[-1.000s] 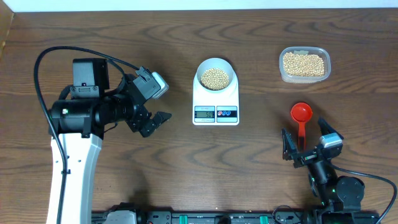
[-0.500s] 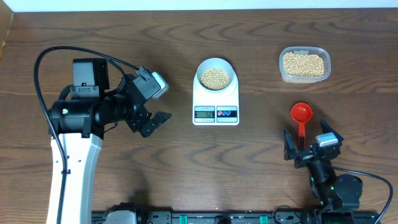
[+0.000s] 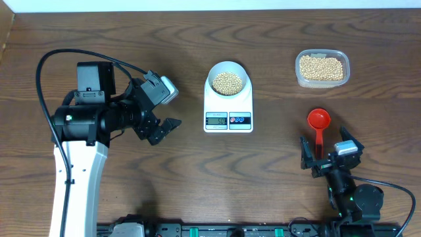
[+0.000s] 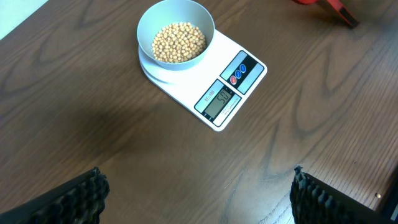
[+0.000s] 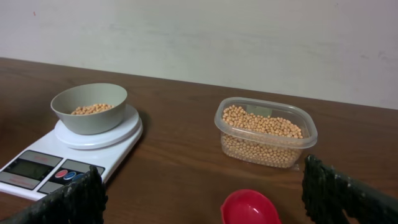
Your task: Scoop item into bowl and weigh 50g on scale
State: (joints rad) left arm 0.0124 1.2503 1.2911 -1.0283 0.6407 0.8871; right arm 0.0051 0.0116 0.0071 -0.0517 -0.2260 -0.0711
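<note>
The pale bowl [image 3: 227, 79] holds tan beans [image 3: 227, 81] and stands on the white scale [image 3: 228, 108]; the display is lit. Bowl [image 4: 176, 36] and scale [image 4: 231, 81] also show in the left wrist view, and bowl [image 5: 89, 107] and scale [image 5: 43, 168] in the right wrist view. My left gripper [image 3: 163, 121] is open and empty, left of the scale. My right gripper [image 3: 324, 155] is open near the front edge, its fingers either side of the handle of a red scoop [image 3: 318, 121] that lies on the table. The scoop's cup [image 5: 250, 207] is empty.
A clear plastic tub [image 3: 321, 68] of beans stands at the back right; it also shows in the right wrist view [image 5: 265, 132]. The left arm's body and cable fill the left side of the table.
The right gripper has shifted very slightly toward the front edge. Nothing else has moved.
</note>
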